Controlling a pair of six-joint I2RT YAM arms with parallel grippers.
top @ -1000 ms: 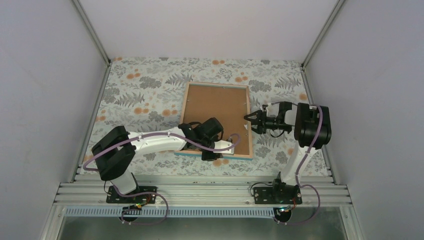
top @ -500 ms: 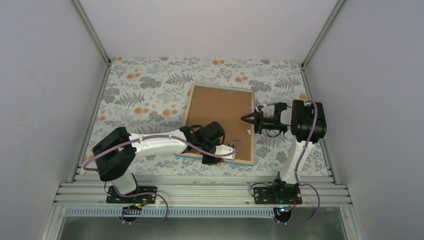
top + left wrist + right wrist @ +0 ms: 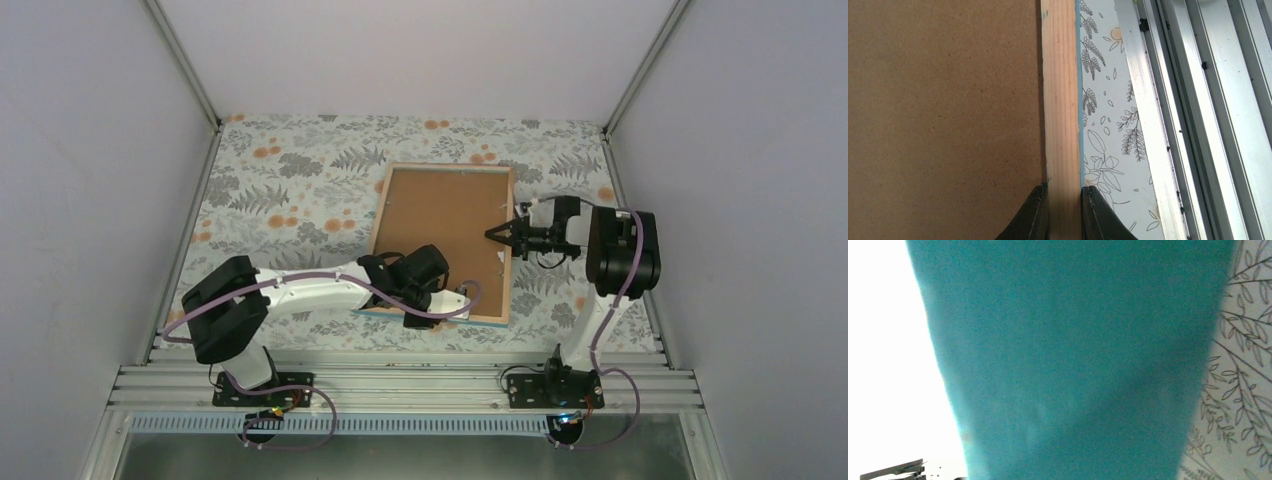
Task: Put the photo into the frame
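Observation:
The frame [image 3: 508, 285] is held back-up above the floral table, its light wood rails around a brown backing board [image 3: 440, 225]. My left gripper [image 3: 430, 308] is shut on the frame's near wood rail [image 3: 1060, 100], one finger on the board side and one on the teal outer side [image 3: 1064, 192]. My right gripper [image 3: 503, 234] pinches the frame's right rail with narrowed jaws. The right wrist view is filled by the frame's teal face [image 3: 1073, 365], and its own fingers do not show there. The photo is hidden.
A floral cloth [image 3: 290, 190] covers the table. An aluminium rail [image 3: 400, 385] runs along the near edge, also seen as the rail [image 3: 1193, 100] just beside the frame. Grey walls close in left, right and back.
The frame has swung, its far end moving right and its near right corner staying put. My right gripper has narrowed its jaws on the right rail. The left grip is unchanged.

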